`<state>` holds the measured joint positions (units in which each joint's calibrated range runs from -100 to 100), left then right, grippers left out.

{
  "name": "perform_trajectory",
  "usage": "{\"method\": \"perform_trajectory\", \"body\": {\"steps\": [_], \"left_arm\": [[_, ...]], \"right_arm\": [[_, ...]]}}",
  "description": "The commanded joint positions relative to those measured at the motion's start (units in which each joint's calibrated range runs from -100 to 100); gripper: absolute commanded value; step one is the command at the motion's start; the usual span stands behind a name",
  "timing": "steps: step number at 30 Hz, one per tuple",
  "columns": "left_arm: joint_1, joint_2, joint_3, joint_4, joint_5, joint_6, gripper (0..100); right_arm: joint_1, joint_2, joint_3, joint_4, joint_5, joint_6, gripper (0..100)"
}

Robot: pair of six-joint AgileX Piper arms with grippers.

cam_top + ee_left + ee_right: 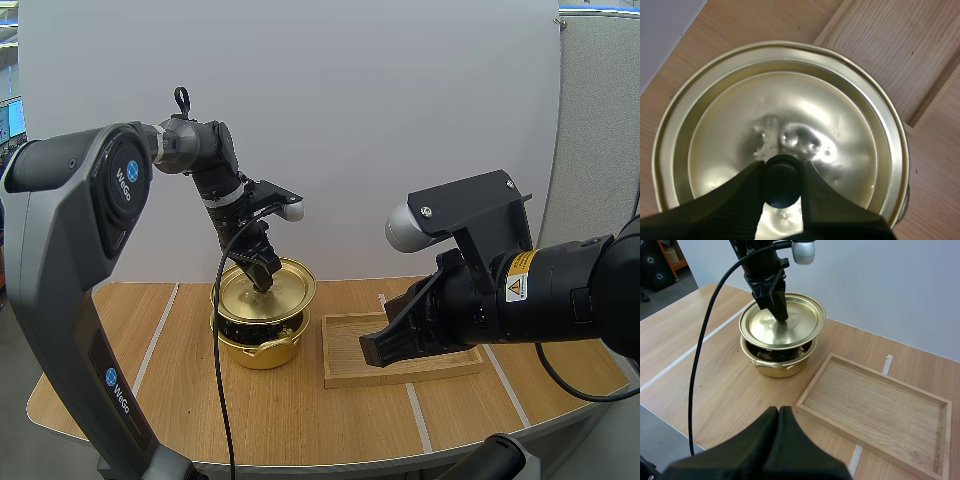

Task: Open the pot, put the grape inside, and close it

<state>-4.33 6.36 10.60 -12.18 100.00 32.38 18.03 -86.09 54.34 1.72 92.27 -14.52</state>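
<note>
The pot stands on the counter left of centre in the high view, its gold body facing the camera with one handle toward the near edge. The lid is directly over the pot, slightly tilted, and a dark band shows between the lid rim and the pot body; whether the two touch at any point cannot be determined. The black knob at the lid's centre is clamped between the two fingers of the left gripper, one finger on each side of it, with the left arm reaching down from the upper left of the frame. The wooden tray lies just beside the pot on its right, apart from it. The right gripper is at the lower right of the high view, above the tray's near edge, with its fingers pressed together as one dark wedge and nothing between them.
</note>
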Motion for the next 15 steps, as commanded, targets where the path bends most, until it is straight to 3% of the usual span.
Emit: {"method": "perform_trajectory", "body": {"steps": [1,15], "left_arm": [[-0.11,0.96,0.9,0.06,0.0,0.18,0],[-0.11,2.0,4.68,0.73,-4.83,0.95,0]], "right_arm": [[-0.29,-0.43,0.08,-0.24,-0.59,-0.03,0],[-0.45,-0.43,0.08,-0.33,-0.59,-0.03,0]]}}
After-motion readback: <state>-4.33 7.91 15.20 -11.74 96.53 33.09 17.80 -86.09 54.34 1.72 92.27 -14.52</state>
